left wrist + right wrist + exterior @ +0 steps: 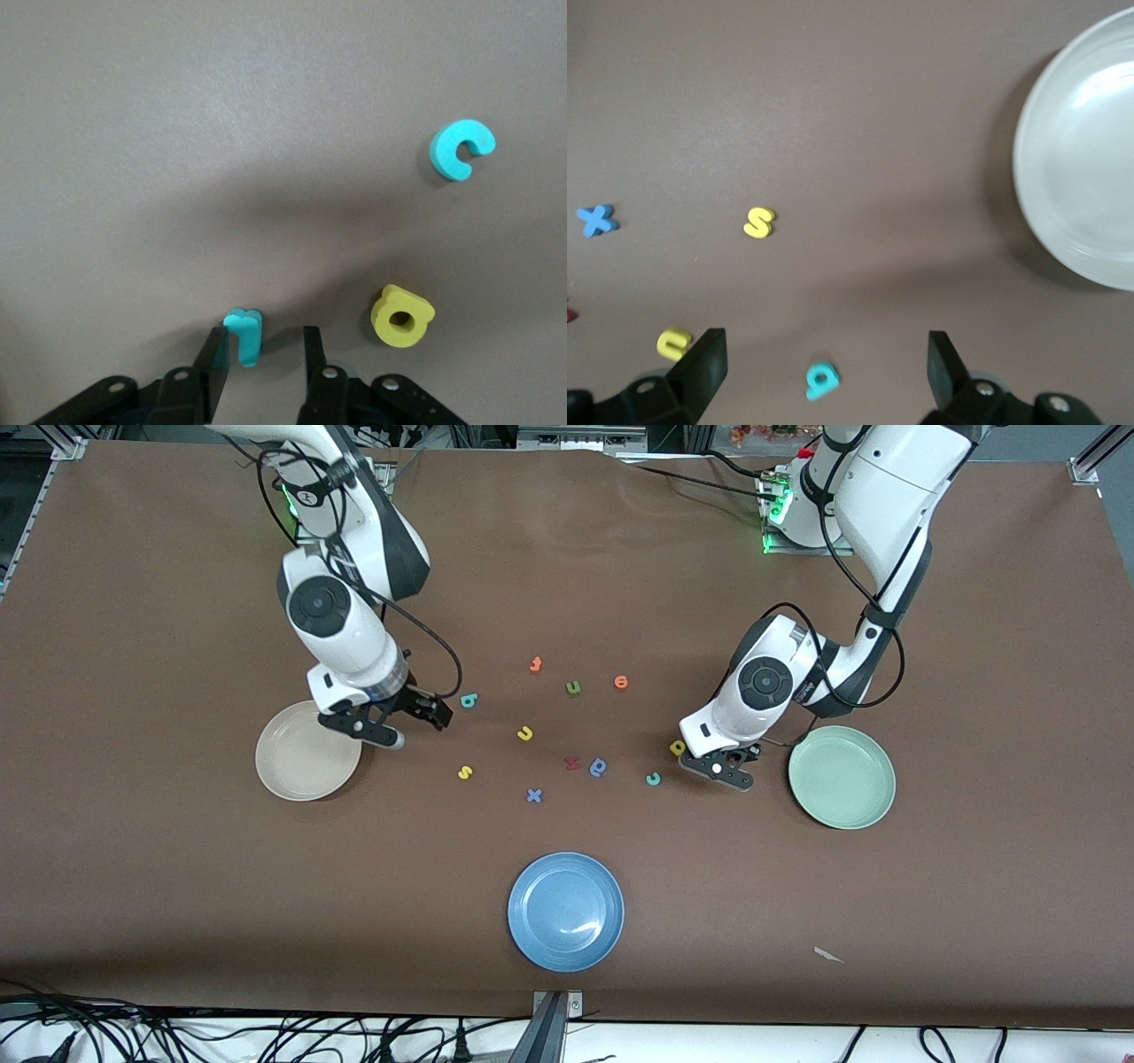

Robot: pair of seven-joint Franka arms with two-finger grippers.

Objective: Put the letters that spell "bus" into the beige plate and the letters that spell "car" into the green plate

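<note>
My left gripper (725, 769) is low on the table beside the green plate (842, 777), open. In the left wrist view the teal "r" (244, 338) lies flat between its fingers (264, 338); one finger touches it and the other is a gap away. The front view hides the "r". The yellow "a" (678, 747) (402, 316) and light-blue "c" (653, 779) (461, 149) lie close by. My right gripper (403, 722) (826, 345) hangs wide open by the beige plate (306, 753) (1085, 150), over the teal "b" (469, 701) (821, 379). The yellow "u" (524, 733) (674, 342) and "s" (465, 772) (758, 221) lie mid-table.
A blue plate (565, 911) sits nearest the front camera. Loose letters lie mid-table: a green "u" (573, 687), two orange ones (535, 664) (621, 682), a red one (572, 763), a darker blue one (598, 767) and a blue "x" (533, 795).
</note>
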